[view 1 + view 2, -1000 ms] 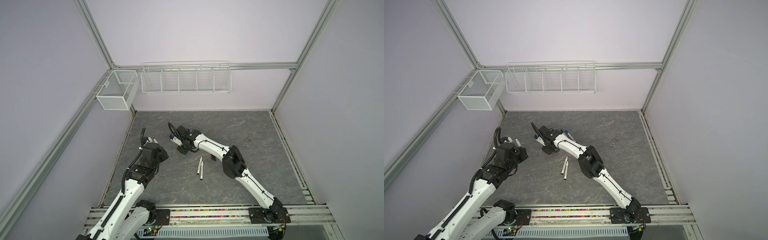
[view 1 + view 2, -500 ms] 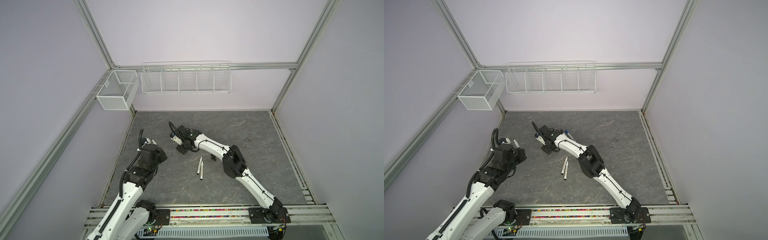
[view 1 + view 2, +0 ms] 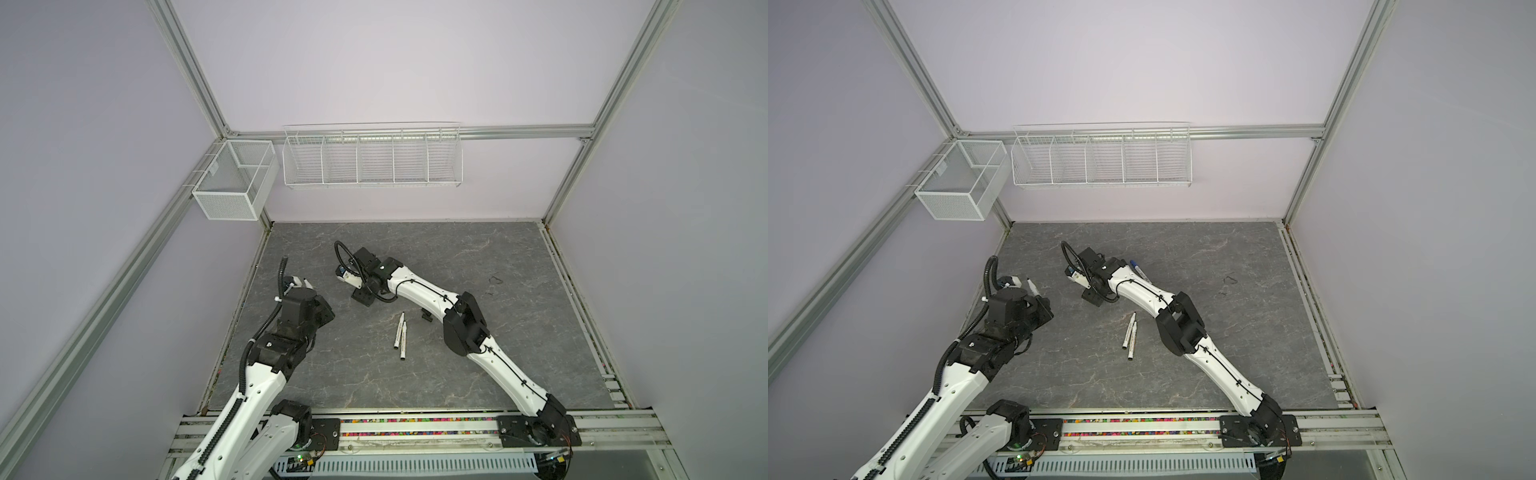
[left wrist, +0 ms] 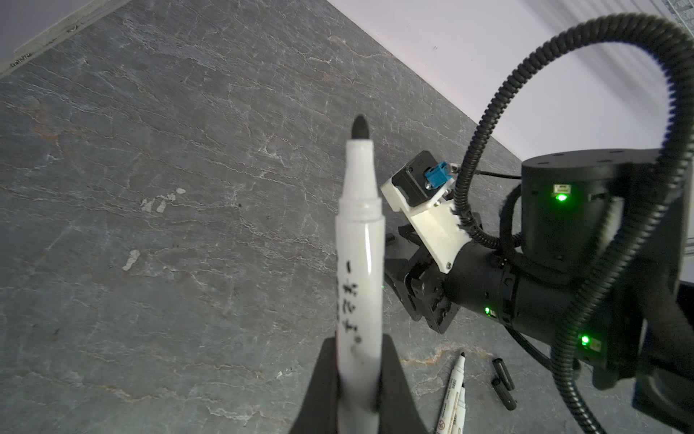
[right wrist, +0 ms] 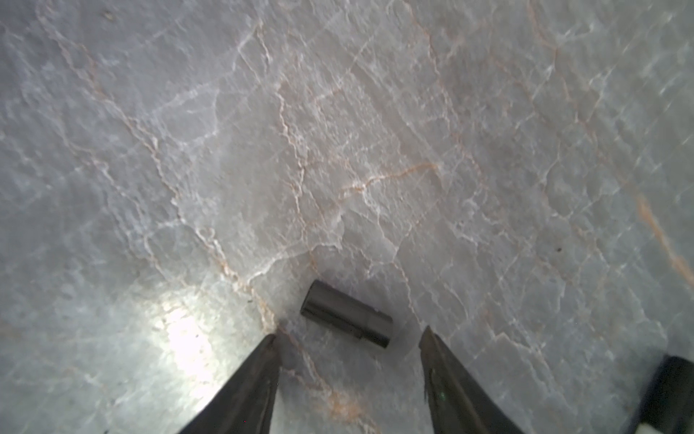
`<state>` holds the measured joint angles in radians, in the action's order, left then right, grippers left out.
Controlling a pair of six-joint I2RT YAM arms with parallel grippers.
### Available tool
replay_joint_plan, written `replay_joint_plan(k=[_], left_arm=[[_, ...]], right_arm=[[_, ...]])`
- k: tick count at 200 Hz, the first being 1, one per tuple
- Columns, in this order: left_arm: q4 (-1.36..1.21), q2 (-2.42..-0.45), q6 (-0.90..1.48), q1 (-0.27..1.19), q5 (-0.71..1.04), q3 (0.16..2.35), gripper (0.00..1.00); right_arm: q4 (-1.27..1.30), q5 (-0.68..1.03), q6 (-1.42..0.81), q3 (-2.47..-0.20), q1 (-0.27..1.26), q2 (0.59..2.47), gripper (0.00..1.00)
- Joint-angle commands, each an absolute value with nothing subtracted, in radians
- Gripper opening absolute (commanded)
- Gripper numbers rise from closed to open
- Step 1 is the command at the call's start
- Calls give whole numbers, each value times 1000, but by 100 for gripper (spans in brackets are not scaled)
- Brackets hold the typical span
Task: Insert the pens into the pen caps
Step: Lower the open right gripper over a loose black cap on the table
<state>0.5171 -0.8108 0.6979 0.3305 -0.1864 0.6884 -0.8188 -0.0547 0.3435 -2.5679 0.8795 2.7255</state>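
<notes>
One pen (image 4: 359, 263) tight in left tool (image 4: 359, 347)

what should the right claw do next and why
Probably lower the right claw and close on the black cap: its jaws stand open, and the cap lies flat on the table just ahead of the gap, untouched. The left claw grips an uncapped pen.
</notes>
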Motion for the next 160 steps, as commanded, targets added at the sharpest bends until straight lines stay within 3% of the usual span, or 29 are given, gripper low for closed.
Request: replay_joint_plan(k=[1,46,77,121,160], left_arm=[[556,-814,694,325,-196,737,0],[563,-825,690,323,-192,746,0],[557,-840,685,324,-180,756,0],[561,-837,683,324,-179,762,0],[552,-832,688,323,-175,758,0]], right_arm=[[-853,-52,445,-2579,877,2808,61],[-895,42,496,-2589,891,2809,49],[-938,97,490,-2590,894,2805,31],[-984,101,460,-2527,891,2769,15],[-934,110,372,-2375,865,2669,11]])
